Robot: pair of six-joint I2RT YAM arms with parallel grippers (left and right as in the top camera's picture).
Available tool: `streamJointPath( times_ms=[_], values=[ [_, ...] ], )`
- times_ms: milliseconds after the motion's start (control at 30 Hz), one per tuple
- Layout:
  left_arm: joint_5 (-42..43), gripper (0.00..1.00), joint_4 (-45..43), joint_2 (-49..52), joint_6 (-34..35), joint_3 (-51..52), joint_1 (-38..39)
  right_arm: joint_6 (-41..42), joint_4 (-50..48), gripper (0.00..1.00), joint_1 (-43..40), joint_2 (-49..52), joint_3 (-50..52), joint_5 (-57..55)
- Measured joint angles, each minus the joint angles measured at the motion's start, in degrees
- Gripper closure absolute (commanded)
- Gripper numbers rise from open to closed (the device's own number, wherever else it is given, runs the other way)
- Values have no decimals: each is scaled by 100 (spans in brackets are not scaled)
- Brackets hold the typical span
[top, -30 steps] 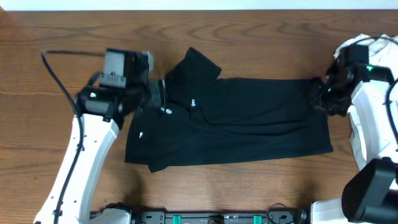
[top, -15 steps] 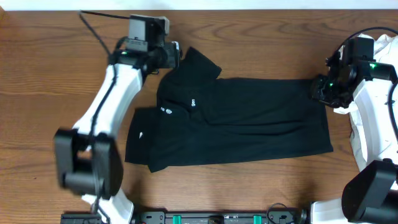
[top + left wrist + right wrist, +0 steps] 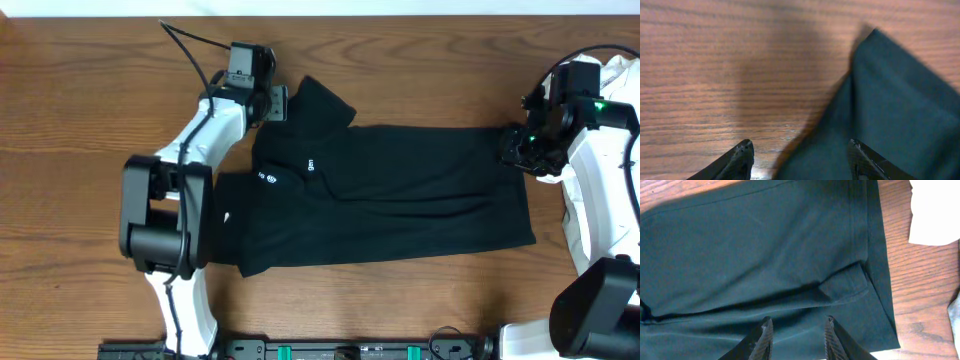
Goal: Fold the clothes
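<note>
Black shirt (image 3: 400, 190) laid flat at bench (image 3: 70, 200) centre, partly folded. Left gripper (image 3: 800, 155) spread over far-left sleeve (image 3: 900, 100) edge; right gripper (image 3: 798, 330) parted above right hem (image 3: 875, 255), nothing pinched. Judged best: both edges seized deep, all layers caught, lifted evenly so fold is kept square.

One black short-sleeved shirt of soft fabric (image 3: 400, 190), printed with three small white logos (image 3: 310, 165), shares one brown wood-grain table (image 3: 80, 120) with one white piece of cloth (image 3: 935, 210). Two white-shelled robot arms are counted, the left arm (image 3: 205, 130) and the right arm (image 3: 600, 170), and with them two grippers, the left gripper (image 3: 800, 152) and the right gripper (image 3: 797, 325). Each gripper shows two dark fingers (image 3: 760, 340), four in all
</note>
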State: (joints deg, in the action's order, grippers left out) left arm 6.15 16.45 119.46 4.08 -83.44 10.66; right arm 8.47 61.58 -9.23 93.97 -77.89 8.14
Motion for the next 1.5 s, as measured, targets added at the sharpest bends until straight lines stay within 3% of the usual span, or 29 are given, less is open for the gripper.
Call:
streamJointPath(
  times_ms=[700, 933, 1167, 1500],
  values=[
    [-83, 38, -247, 415, -166, 0, 31, 0, 26, 65, -2, 0, 7, -175],
    [-737, 48, -83, 496, -243, -42, 83, 0, 59, 64, -2, 0, 7, -177],
    [-1333, 50, 332, 494, -149, -153, 81, -2, 28, 64, -2, 0, 7, -177],
    [-1403, 50, 413, 345, 83, -140, 76, -2, -308, 63, -2, 0, 11, -177]
  ],
)
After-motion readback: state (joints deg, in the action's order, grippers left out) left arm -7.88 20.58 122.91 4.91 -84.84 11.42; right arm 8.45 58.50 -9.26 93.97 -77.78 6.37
